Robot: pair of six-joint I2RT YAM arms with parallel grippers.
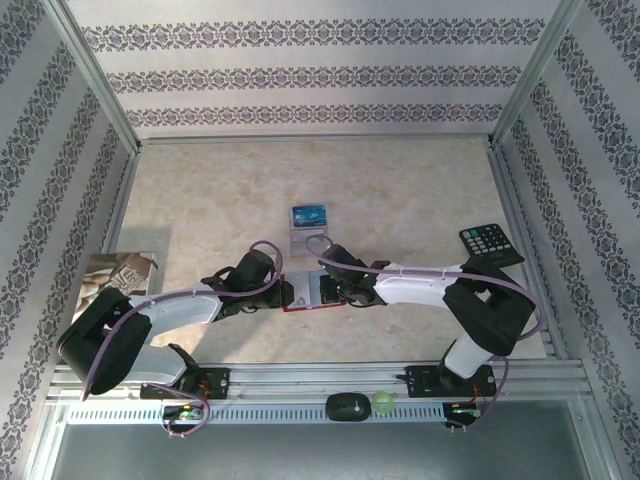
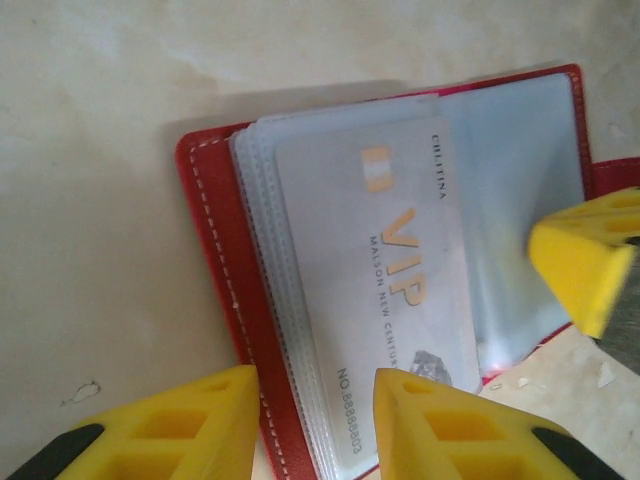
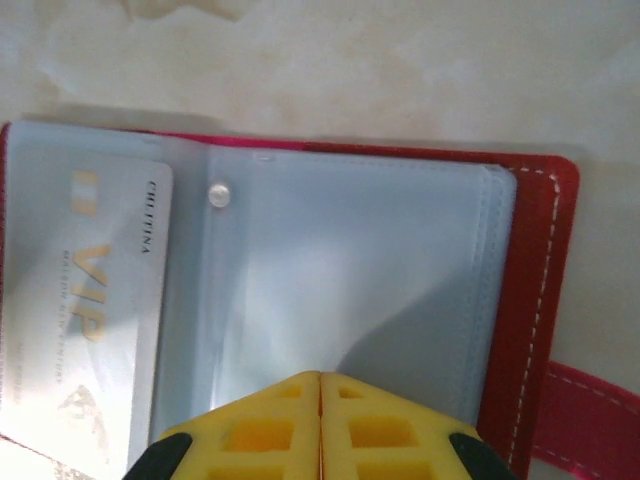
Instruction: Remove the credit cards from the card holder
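Observation:
The red card holder lies open on the table between both grippers. A silver-white card with gold VIP print sits in a clear sleeve on its left page. My left gripper is open, its fingers straddling the holder's left edge, one over the table and one over the VIP card. My right gripper is shut, its tips over the empty clear sleeve of the right page. A blue card and a pale grey card lie on the table just behind the holder.
A black keypad remote lies at the right by the wall. A booklet lies at the left. On the front rail sit a black oval object and a small green ball. The holder's red strap tab sticks out to the right.

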